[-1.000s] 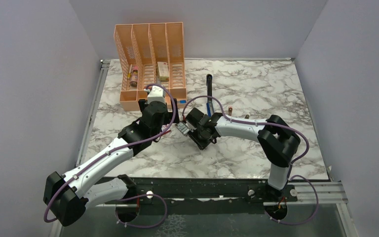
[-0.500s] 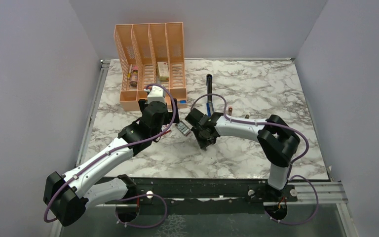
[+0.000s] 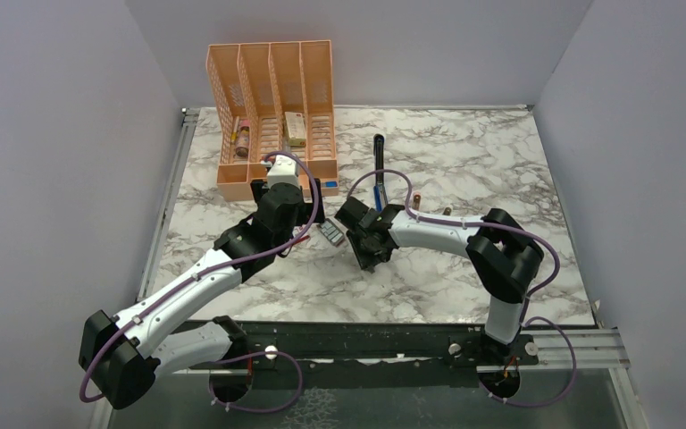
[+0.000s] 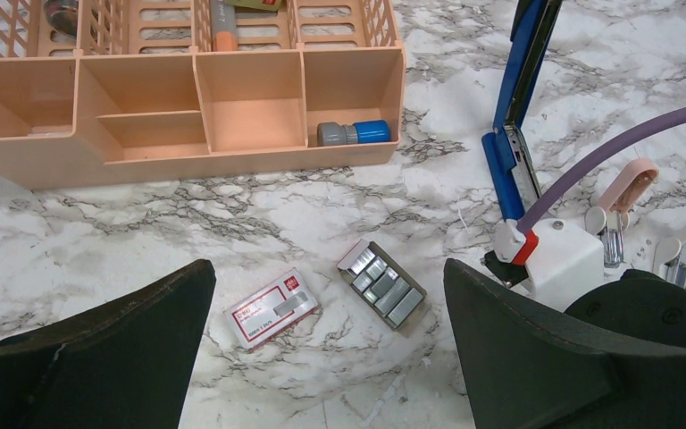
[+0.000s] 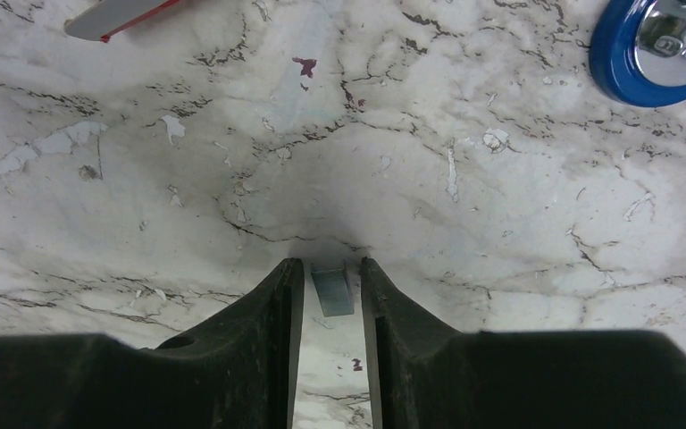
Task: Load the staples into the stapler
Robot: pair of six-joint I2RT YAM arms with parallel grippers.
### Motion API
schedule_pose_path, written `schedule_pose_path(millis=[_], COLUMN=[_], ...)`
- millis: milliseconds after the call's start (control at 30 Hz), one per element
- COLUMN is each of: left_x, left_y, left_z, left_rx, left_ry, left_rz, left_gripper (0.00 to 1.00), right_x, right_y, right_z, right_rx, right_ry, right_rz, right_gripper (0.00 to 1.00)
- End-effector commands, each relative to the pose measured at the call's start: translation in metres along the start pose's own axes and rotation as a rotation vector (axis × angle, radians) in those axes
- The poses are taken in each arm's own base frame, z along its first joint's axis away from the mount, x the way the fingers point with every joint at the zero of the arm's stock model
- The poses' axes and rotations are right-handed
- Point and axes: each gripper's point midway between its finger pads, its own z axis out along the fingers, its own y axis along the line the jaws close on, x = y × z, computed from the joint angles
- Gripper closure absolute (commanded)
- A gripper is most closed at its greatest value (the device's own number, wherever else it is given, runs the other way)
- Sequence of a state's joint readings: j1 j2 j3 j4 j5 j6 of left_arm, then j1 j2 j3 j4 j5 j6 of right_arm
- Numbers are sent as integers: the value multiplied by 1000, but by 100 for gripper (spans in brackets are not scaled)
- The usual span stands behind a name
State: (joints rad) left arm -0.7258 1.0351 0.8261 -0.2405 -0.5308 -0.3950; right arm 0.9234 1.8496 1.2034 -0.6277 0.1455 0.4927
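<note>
- Right end effector (image 5: pixel 332 268): jaws narrow and tips low over the counter (image 3: pixel 464 152), with one short silver staple strip (image 5: pixel 332 291) between the fingertips. A sliver of gap shows on each side of it, so I can't tell whether I've clamped it or am only bracketing it.
- Left end effector (image 4: pixel 326 268): jaws wide and holding nothing, hovering above the staple tray (image 4: pixel 382 284) and the red-and-white staple box (image 4: pixel 271 308).
- The tray lies on the counter just beside the box, not touching it, with more strips inside. Both sit in front of the orange desk organizer (image 4: pixel 188 116).
- Stapler (image 4: pixel 511 134): on the counter to the right of the tray, hinged open. The black top arm is laid back and the blue magazine channel faces up.
- I see no strip in the channel from the left wrist view, but its near end is hidden behind my right arm.
- My read on what's done: the stapler is open and the staples are out and reachable. The strip pick is in hand but unconfirmed.
- Left to do: confirm the grip, carry the strip to the channel, seat it along the rail and close the top arm.
- Risk: the strip is thin and slick, so it could twist or drop on the lift.
</note>
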Motion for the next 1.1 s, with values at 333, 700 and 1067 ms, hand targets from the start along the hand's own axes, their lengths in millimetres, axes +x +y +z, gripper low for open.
schedule_pose_path(millis=[333, 700, 1067], left_x=[-9, -7, -4], left_y=[-5, -7, -8], left_z=[0, 2, 4], left_rx=[19, 22, 27], left_ry=[-21, -11, 0], left_rz=[-14, -8, -4], left_gripper=[1, 1, 1], right_x=[10, -32, -120], right_y=[-4, -5, -60], right_z=[4, -25, -66], right_rx=[-13, 2, 113], right_ry=[39, -133, -428], right_rz=[-164, -107, 147], right_gripper=[75, 78, 77])
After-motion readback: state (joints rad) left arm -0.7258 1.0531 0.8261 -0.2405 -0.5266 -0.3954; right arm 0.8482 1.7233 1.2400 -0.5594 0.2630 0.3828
